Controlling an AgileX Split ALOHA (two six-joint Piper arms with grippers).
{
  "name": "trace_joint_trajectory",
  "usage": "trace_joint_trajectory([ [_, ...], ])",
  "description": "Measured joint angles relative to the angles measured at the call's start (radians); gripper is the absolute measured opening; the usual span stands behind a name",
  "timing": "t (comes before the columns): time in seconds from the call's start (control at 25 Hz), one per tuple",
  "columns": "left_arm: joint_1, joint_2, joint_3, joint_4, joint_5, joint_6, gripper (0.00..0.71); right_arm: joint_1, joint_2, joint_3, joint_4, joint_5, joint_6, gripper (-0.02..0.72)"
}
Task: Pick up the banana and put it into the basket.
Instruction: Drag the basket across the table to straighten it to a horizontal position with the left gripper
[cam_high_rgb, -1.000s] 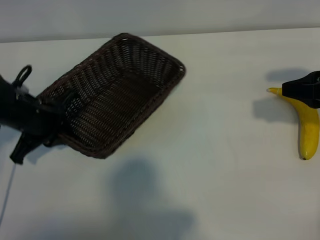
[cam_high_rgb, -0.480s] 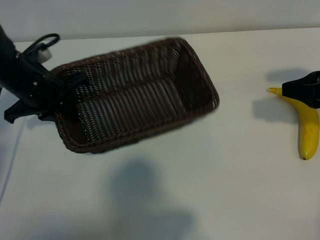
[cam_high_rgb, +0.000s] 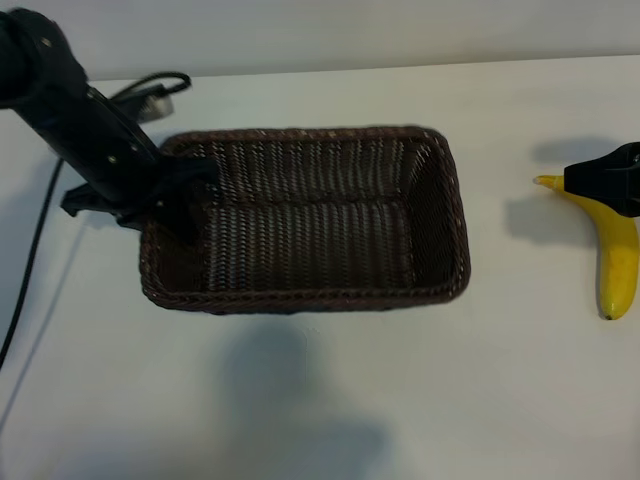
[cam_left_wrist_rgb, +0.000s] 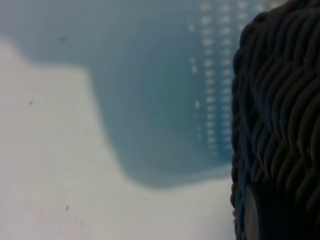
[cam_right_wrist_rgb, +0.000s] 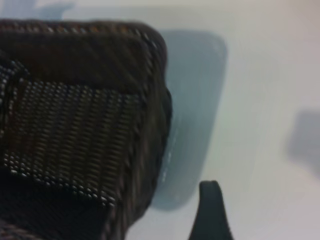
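The dark brown wicker basket (cam_high_rgb: 455, 220) hangs level above the white table, its long side running left to right, and throws a shadow below it. My left gripper (cam_high_rgb: 172, 195) is shut on the basket's left wall; the left wrist view shows the braided rim (cam_left_wrist_rgb: 280, 110) very close. The yellow banana (cam_high_rgb: 618, 262) lies on the table at the far right, apart from the basket. My right gripper (cam_high_rgb: 585, 180) hovers over the banana's stem end and stands open. The right wrist view shows one of its fingers (cam_right_wrist_rgb: 212, 210) with nothing against it, and the basket (cam_right_wrist_rgb: 75, 115) beyond.
A black cable (cam_high_rgb: 30, 260) trails down the table from the left arm. The table's far edge (cam_high_rgb: 400, 68) runs along the top. Bare white tabletop lies between the basket and the banana.
The left arm has swung the basket clockwise and to the right, from a diagonal tilt to level and straight. The right gripper and the banana have not moved.
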Motion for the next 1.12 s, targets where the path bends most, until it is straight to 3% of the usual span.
trace_joint_trajectory([
  [0.4,-0.007,0.080,0.000,-0.021,-0.087,0.049,0.151,0.000,0.000,0.000,0.000,0.001,0.000,0.540],
  [0.84,-0.007,0.097,-0.001,-0.042,-0.105,0.080,0.157,0.000,0.000,0.000,0.000,0.001,0.000,0.540],
  [0.92,-0.007,0.097,-0.001,-0.046,-0.108,0.092,0.208,0.000,0.000,0.000,0.000,0.001,0.000,0.540],
  [1.12,-0.007,0.090,-0.001,-0.049,-0.098,0.098,0.492,0.000,0.000,0.000,0.000,0.001,0.000,0.540],
])
